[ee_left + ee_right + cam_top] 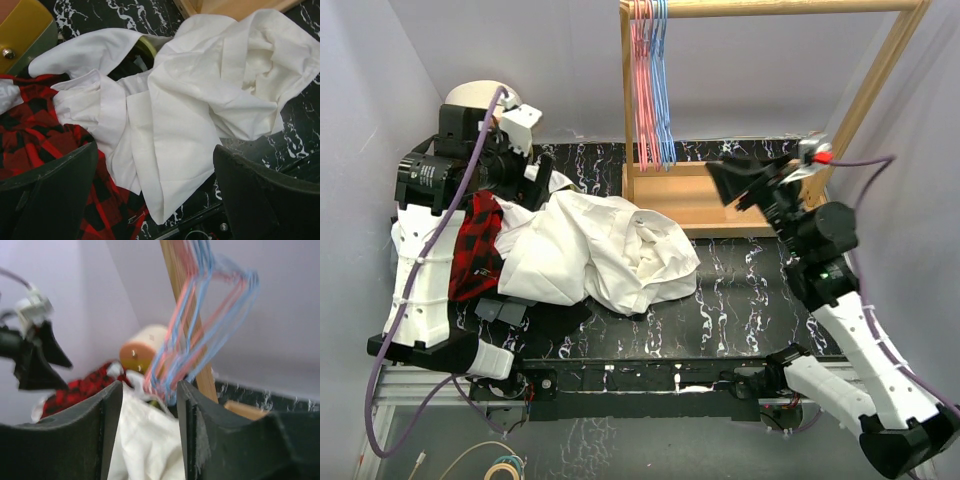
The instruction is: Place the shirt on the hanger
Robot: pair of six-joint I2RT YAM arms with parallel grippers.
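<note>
- Nearest, at the table's front edge, the left arm [420,270] rises in white segments, then bends over the cloth pile; its wrist is black and trails a purple cable
- The left gripper [155,150] points down above the shirt; its two dark, matte fingers [55,190] stand wide apart with nothing held between them
- The right arm [850,320] climbs from the front right corner and folds at the elbow, reaching back and to the left
- The right gripper [740,180] is raised and aimed at the hanging hangers; its black wedge-shaped fingers [75,435] are parted and grip nothing
- The table [750,290] is black with thin white marble veins, smooth and flat
- The shirt [610,245] lies crumpled on the left half of the table; it is thin, plain white fabric in soft folds and creases, heaped rather than spread
- A red-and-black plaid garment [478,245] lies bunched at the shirt's left edge, touching it and partly tucked beneath
- Farther back stands a pale wooden rack [880,80] with square posts, a top rail and a flat base board
- The hanger [665,100], thin light-blue wire, hangs from the rail's left end among others like it, just beside the pink-red hangers [642,90]; it is well apart from the shirt; the right wrist view shows the bunch blurred
</note>
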